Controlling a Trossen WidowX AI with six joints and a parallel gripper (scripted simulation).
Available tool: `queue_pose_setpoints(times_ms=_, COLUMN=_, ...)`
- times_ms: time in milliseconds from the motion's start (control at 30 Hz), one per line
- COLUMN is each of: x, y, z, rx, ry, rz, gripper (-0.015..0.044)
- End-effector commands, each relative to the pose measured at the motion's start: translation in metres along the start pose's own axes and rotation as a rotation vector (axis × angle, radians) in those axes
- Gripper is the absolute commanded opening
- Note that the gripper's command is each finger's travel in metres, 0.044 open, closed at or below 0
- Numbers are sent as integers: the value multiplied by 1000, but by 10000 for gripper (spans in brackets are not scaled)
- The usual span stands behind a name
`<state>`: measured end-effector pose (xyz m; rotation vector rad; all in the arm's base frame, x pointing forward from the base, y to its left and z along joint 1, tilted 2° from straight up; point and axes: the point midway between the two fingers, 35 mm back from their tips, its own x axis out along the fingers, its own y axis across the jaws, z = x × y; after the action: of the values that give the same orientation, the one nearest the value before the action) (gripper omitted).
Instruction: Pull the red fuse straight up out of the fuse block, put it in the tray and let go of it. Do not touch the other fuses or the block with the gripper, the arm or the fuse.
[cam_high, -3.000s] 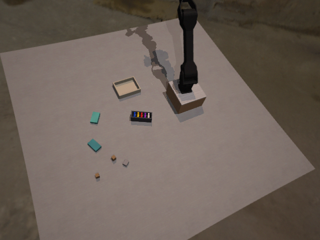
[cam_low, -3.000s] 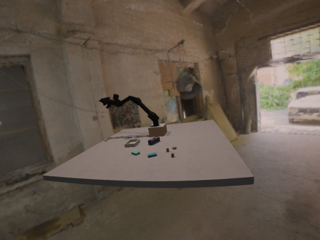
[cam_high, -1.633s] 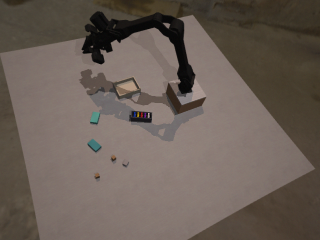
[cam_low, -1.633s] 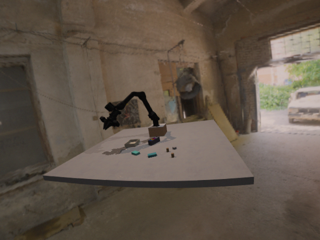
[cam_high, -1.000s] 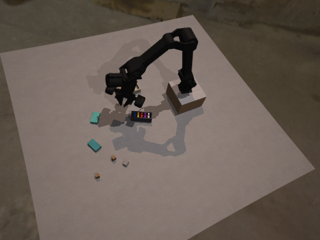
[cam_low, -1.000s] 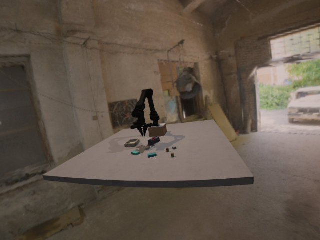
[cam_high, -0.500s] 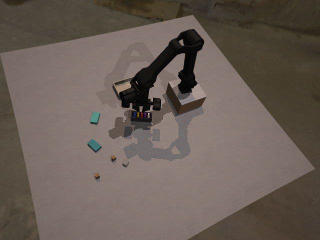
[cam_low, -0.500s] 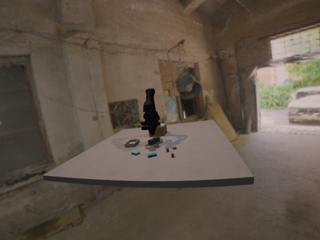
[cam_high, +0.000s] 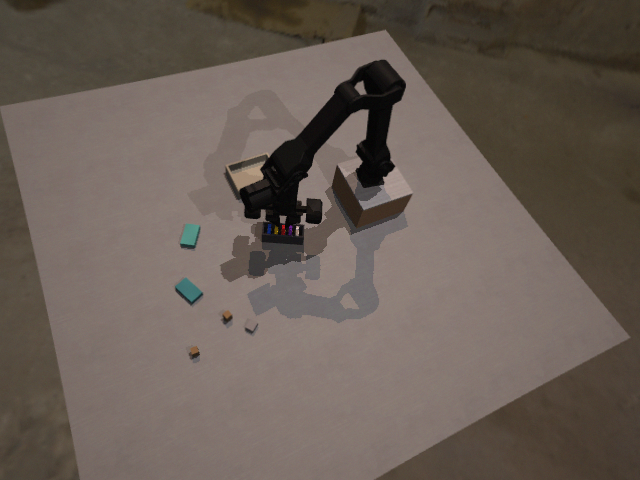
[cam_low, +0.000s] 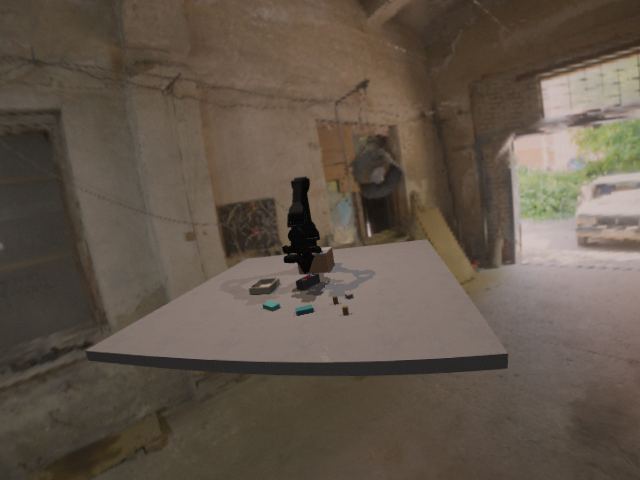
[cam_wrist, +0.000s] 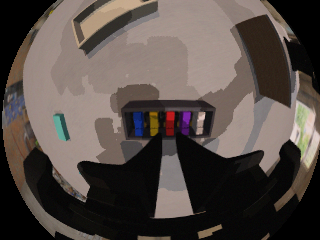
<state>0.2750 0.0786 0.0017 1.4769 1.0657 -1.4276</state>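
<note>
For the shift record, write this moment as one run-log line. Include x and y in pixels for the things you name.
tool (cam_high: 284, 221) (cam_low: 306, 269) (cam_wrist: 168, 136): over fuse block (cam_high: 282, 240) (cam_low: 308, 283) (cam_wrist: 168, 106), fingers slightly apart, holding nothing | red fuse (cam_high: 283, 230) (cam_wrist: 170, 123): in block | tray (cam_high: 239, 191) (cam_low: 264, 291) (cam_wrist: 116, 28): fuse not delivered

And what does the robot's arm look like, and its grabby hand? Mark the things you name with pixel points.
The robot's arm (cam_high: 323, 124) (cam_low: 299, 206) is black all over, made of chunky, rounded pieces joined by long bars. Its black gripper (cam_high: 285, 223) (cam_low: 306, 272) (cam_wrist: 168, 136) has two dark fingers, wide at the back and narrowing to points. I can't make out any markings or cables on it.
</note>
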Motion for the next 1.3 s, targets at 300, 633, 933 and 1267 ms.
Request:
queue_pose_setpoints(times_ms=300, x=14, y=-3, z=2, rx=-5, ry=-5, rz=-2, gripper=68)
queue_pose_setpoints(times_ms=633, x=18, y=-4, z=3, rx=-5, ry=-5, rz=-2, gripper=68)
queue_pose_setpoints(times_ms=933, x=21, y=-4, z=3, rx=-5, ry=-5, rz=-2, gripper=68)
queue_pose_setpoints(times_ms=1267, x=28, y=-4, z=3, rx=-5, ry=-5, rz=-2, gripper=68)
